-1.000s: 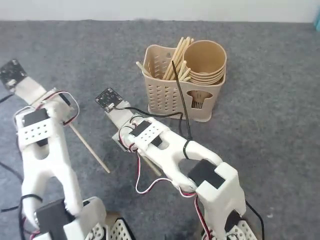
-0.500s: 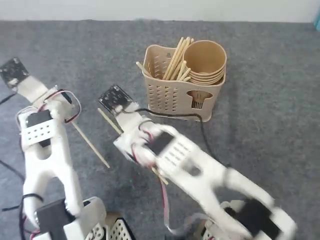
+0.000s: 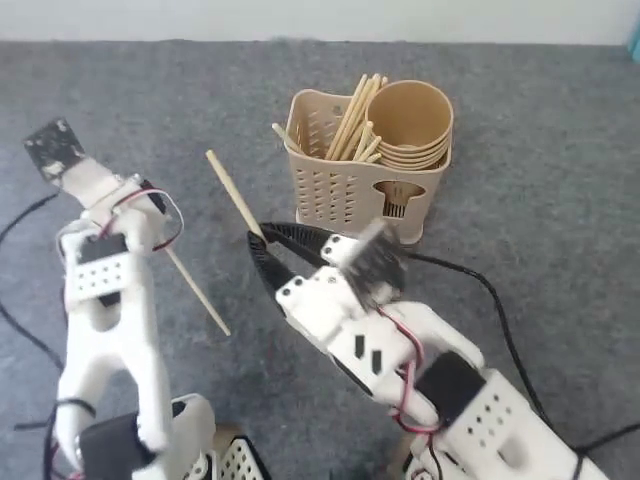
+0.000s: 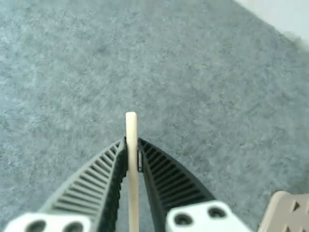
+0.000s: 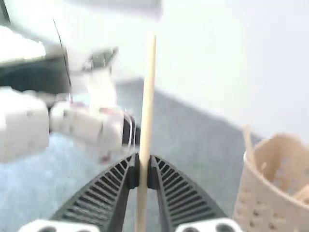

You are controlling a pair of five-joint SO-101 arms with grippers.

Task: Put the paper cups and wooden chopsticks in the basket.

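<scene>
- Beige perforated basket (image 3: 340,195), upright on the grey carpet (image 3: 560,200).
- Nested stack of tan paper cups (image 3: 410,120), standing inside the basket.
- Bundle of wooden chopsticks (image 3: 352,110), leaning beside the cups, tips above the rim.
- Fourth item: slanting chopstick (image 3: 232,190), clamped in the right gripper (image 3: 262,240), near the basket.
- Low chopstick (image 3: 197,290), pinched in the left gripper (image 4: 131,145), well apart from the basket.

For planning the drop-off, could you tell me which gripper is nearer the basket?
Right. The right gripper, holding a chopstick, is close beside the basket; the left gripper is farther away.
</scene>
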